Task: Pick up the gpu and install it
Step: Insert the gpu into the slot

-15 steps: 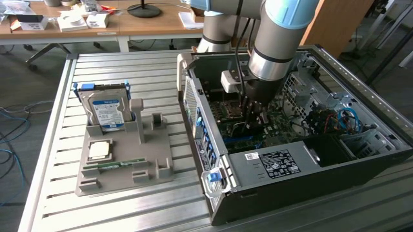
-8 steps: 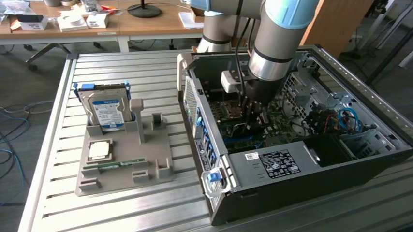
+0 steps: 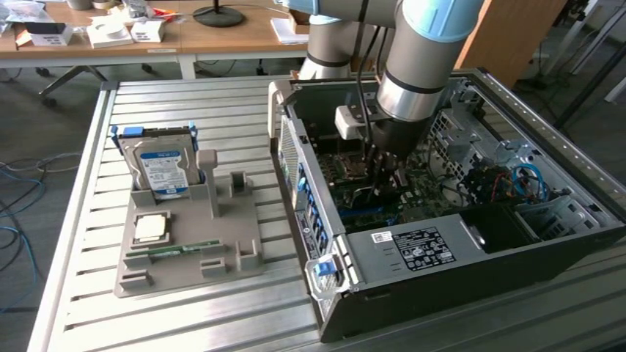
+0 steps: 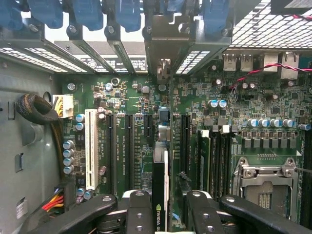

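The tool [image 4: 163, 214] hangs low inside the open computer case [image 3: 411, 249], its two dark fingers [image 4: 139, 212] standing on either side of the gpu [image 4: 160, 195]. The card is seen edge-on between them, upright, and lined up with a long black slot on the green motherboard [image 4: 141, 105]. Whether the fingers press on the card or stand slightly off it cannot be told; the gap between them is narrow, about the card's thickness plus a little.

In the exterior view the arm [image 3: 421, 66] reaches straight down into the case, and the tool's tip [image 3: 377, 180] is down among the board's parts.

Beside the card on the board lie a white slot [image 4: 91, 146], further black slots and a silver processor socket [image 4: 263, 183].

The case lies on its side on a slatted metal worktop [image 3: 196, 323]. On the exterior view's left a grey holder [image 3: 186, 249] carries an upright hard drive [image 3: 161, 165], a processor chip [image 3: 149, 229] and a thin green memory strip [image 3: 176, 249].
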Available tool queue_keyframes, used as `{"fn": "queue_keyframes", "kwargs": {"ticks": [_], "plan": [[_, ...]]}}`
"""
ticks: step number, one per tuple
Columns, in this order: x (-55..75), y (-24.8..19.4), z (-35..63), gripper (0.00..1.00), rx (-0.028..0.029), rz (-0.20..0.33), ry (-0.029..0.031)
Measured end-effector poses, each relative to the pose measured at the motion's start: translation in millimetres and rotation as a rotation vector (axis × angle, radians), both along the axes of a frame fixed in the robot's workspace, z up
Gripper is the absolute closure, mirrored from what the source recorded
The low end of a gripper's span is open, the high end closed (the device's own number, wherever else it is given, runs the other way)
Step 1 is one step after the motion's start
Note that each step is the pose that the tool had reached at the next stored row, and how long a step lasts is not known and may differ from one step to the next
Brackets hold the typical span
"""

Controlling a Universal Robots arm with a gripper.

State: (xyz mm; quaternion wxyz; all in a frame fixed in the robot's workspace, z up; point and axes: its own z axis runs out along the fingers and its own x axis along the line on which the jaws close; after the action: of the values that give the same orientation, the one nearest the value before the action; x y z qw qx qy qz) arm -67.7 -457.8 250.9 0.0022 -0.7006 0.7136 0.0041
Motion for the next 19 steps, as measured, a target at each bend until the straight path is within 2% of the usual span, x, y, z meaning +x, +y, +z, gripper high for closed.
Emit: {"fn": "queue_keyframes", "kwargs": {"ticks": [5, 19], "plan": [[0.0, 0.0, 10.7, 0.67, 0.0000, 0.000, 0.0000], [0.0, 0.0, 50.6, 0.67, -0.0001, 0.000, 0.0001]]}}
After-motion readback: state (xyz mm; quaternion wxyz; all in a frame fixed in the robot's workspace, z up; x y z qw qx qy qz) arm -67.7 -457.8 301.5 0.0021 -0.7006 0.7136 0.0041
